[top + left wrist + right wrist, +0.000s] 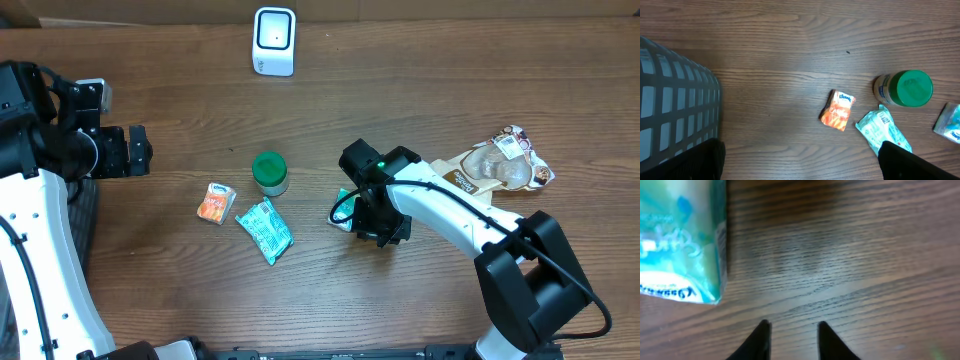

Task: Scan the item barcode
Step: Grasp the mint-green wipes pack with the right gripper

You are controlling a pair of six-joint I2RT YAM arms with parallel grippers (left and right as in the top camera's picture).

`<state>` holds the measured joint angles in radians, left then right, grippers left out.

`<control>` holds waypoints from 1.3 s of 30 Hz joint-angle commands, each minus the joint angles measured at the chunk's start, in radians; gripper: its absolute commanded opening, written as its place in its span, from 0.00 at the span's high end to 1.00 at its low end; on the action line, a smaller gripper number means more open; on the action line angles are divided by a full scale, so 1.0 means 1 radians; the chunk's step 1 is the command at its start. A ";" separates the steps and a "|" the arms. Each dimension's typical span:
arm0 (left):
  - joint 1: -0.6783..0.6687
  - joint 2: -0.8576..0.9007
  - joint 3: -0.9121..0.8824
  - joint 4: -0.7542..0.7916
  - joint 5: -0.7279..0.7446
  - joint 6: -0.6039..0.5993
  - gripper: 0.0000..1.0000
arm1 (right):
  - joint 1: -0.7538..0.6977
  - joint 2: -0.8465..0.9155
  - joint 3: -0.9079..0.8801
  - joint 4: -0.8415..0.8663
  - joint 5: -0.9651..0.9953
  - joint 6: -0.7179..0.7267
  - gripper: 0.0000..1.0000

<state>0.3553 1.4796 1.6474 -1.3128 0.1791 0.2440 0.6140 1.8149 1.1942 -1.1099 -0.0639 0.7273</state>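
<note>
The scanner [273,40] stands at the tabletop's [200,90] far edge — the jar [269,171] mid-table, tissue pack [215,202] and pouch [264,230] just before it, flat pack [680,235] to its right — snack bag [500,165] far right.

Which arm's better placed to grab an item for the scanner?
Right. The right gripper hangs low just beside the small teal plastic packet. The left gripper sits open off by the grey mesh basket, clear of every item.

Colours: table [200,300] brown wood grain; scanner [274,41] white; jar lid [269,166] green; tissue pack [215,202] orange; packet [264,230] at 6 o'clock of that lid teal, white print.
</note>
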 commanded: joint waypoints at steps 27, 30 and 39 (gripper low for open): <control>0.003 0.006 0.010 0.002 -0.003 0.025 0.00 | 0.002 0.067 -0.024 0.362 -0.252 0.010 0.83; 0.003 0.006 0.010 0.001 -0.003 0.025 0.00 | 0.002 0.067 -0.024 0.489 -0.214 0.037 0.83; 0.003 0.006 0.010 0.001 -0.003 0.026 0.00 | -0.055 0.067 0.058 0.707 -0.161 -0.020 0.79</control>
<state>0.3553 1.4803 1.6474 -1.3132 0.1791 0.2440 0.5888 1.8812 1.1896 -0.4049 -0.2485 0.7517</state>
